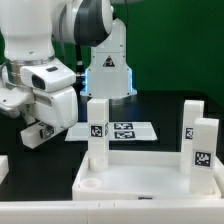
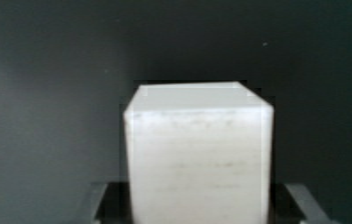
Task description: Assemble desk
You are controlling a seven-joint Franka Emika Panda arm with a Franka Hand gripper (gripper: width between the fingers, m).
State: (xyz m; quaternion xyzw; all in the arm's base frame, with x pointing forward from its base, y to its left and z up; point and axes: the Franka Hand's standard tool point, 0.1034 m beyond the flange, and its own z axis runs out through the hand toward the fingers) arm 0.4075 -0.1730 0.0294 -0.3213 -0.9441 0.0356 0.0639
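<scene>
The white desk tabletop (image 1: 140, 186) lies at the front of the exterior view. Three white tagged legs stand on it: one at its far left corner (image 1: 97, 128) and two at its right side (image 1: 192, 122) (image 1: 204, 150). My gripper (image 1: 36, 130) hangs low over the dark table at the exterior view's left, away from the tabletop. In the wrist view a fourth white leg (image 2: 194, 150) fills the space between my fingers (image 2: 105, 202), and the gripper (image 2: 194, 212) looks shut on it. A tag shows at the gripper in the exterior view.
The marker board (image 1: 128, 130) lies flat behind the tabletop. The big white robot base (image 1: 107, 65) with a blue light stands at the back. A white object (image 1: 3, 166) shows at the left edge. Green curtain walls surround the table.
</scene>
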